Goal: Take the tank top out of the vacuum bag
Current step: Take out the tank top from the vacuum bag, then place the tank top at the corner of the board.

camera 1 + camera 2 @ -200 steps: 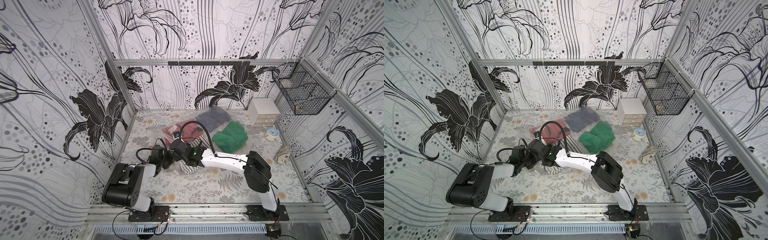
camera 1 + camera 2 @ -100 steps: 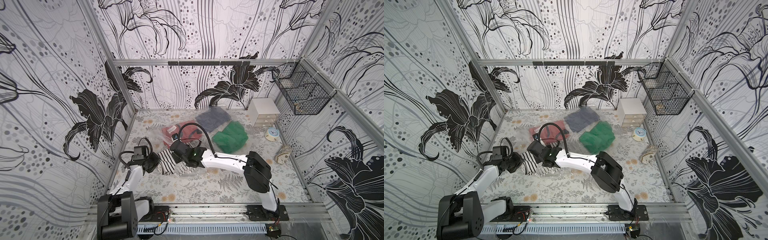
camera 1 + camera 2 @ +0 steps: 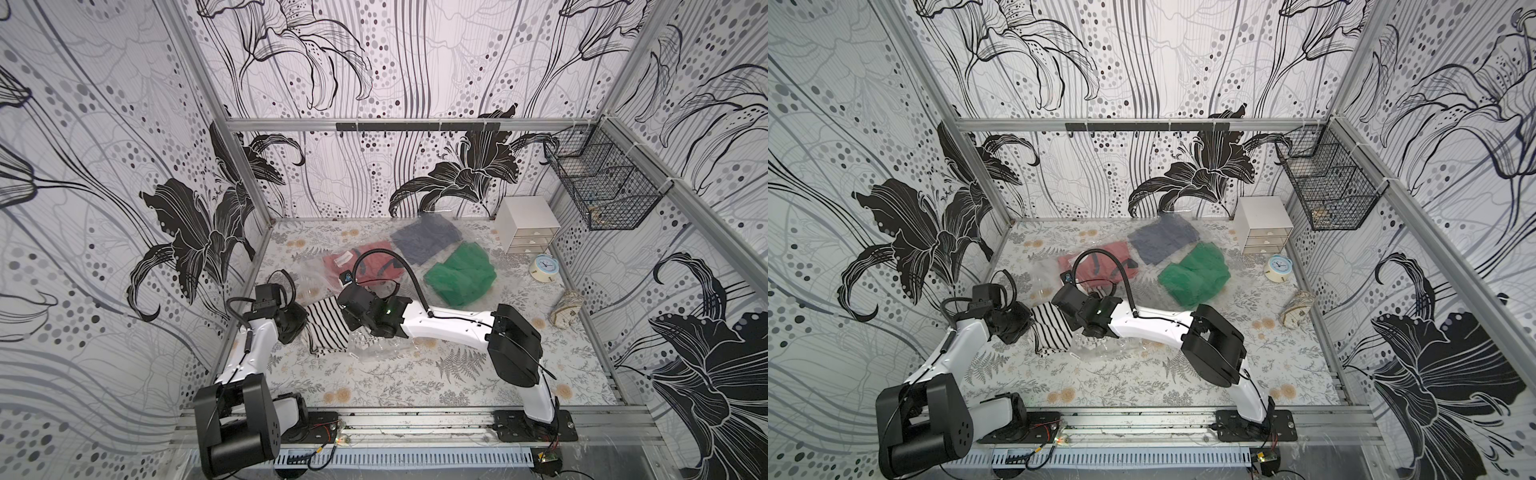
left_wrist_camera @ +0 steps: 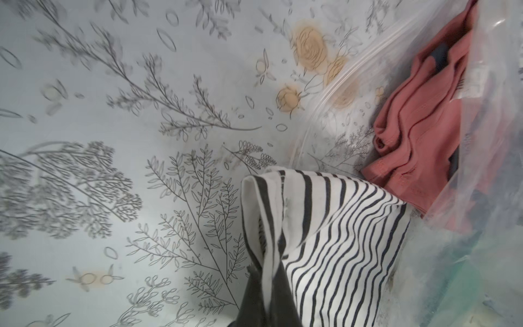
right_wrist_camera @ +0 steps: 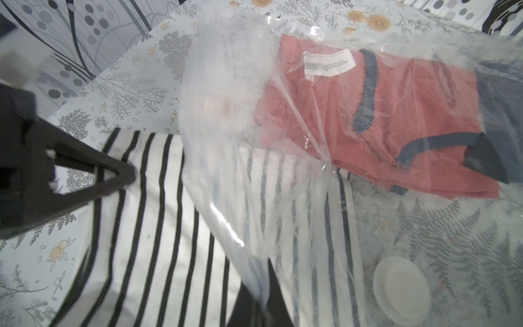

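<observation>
Clothes in the vacuum bag (image 5: pixel 226 85): red garment (image 3: pixel 361 266), grey garment (image 3: pixel 426 241), green garment (image 3: pixel 461 276); striped tank top (image 3: pixel 326 328) is half out at its near-left mouth. The left gripper (image 3: pixel 303 328) is closed on it, the right gripper (image 5: pixel 260 305) on bag plastic. A second ago the left gripper was further right. Left wall (image 3: pixel 178 324) is close, near side open.

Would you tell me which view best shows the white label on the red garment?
The right wrist view: the white label shows whole through the vacuum bag, print lines visible. In a top view it is a tiny pale strip; the left wrist view gives a blurred sliver.
</observation>
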`<state>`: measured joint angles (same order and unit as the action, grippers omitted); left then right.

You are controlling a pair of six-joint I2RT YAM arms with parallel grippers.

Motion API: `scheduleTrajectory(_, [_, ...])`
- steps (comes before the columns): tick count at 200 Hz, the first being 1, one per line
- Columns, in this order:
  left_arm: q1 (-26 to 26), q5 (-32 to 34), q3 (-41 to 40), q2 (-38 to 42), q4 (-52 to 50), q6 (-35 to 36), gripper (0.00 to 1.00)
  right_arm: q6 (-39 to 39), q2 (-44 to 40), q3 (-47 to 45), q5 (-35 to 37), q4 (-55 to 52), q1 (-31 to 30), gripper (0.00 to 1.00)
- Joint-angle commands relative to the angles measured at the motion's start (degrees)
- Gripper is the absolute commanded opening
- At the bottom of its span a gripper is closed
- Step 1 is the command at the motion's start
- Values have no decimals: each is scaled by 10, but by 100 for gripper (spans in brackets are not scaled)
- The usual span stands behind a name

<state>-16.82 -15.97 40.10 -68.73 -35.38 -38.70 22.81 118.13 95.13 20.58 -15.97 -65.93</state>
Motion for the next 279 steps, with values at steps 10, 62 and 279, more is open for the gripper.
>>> scheduleTrajectory(10, [-34, 53, 78, -9, -74, 53, 0, -17, 2, 1, -18, 7, -1, 0])
scheduleTrajectory(62, [-84, 109, 166, -63, -170, 115, 0, -43, -4, 0, -30, 6, 0, 0])
scheduleTrajectory(279, [-17, 377, 702, -516, -297, 331, 0, -4, -86, -127, -23, 31, 56, 0])
